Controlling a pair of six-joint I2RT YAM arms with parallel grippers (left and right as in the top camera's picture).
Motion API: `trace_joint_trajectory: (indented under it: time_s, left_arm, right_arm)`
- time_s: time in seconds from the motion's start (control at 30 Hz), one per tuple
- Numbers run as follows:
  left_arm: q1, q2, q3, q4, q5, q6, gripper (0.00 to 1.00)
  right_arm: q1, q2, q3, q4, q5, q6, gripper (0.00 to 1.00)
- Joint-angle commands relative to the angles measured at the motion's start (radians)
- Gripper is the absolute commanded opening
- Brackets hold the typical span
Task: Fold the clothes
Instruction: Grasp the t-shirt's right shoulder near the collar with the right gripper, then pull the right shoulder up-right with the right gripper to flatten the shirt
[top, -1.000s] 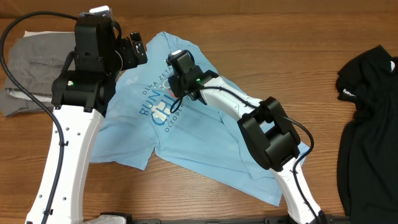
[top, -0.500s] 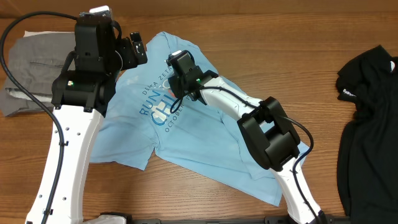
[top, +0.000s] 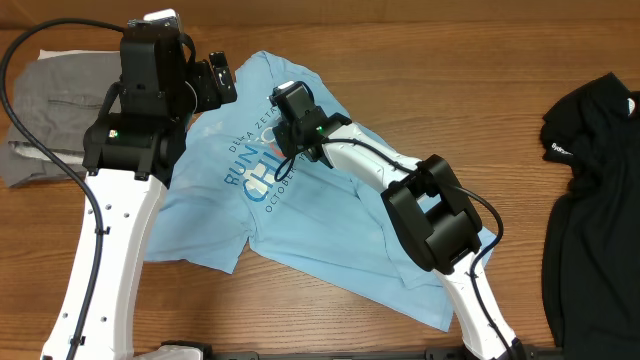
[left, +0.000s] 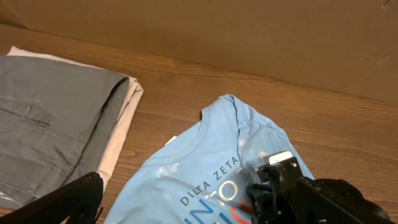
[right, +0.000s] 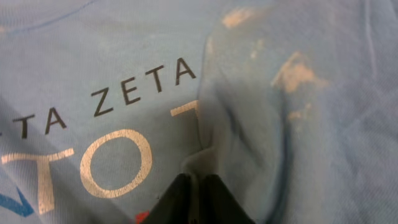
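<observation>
The T-shirt (top: 300, 220) lies rumpled, print up, on the wooden desk (top: 420, 60), its chest lettering (right: 118, 162) just left of your right jaws. Those are pinched almost shut on a raised ridge of the cloth, dark fingertips (right: 180, 200) nearly meeting. Expect thin, limp knit: light, quick to drape and drag, so a hem or shoulder seam should serve you better than mid-panel. Your left jaws stand wide and empty near the collar, with folded grey trousers (left: 43, 137) to their left.
</observation>
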Motion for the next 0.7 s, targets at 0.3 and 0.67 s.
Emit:
trace_joint_trajectory:
  time_s: [0.3, 0.67]
  left_arm:
    - [0.004, -0.007, -0.007, 0.003, 0.004, -0.01, 1.0]
    - [0.004, -0.007, -0.007, 0.003, 0.004, -0.01, 1.0]
  right_arm:
    - [-0.041, -0.015, 0.167, -0.083, -0.005, 0.002, 0.04]
    - [-0.219, -0.017, 0.266, -0.145, -0.12, -0.001, 0.04]
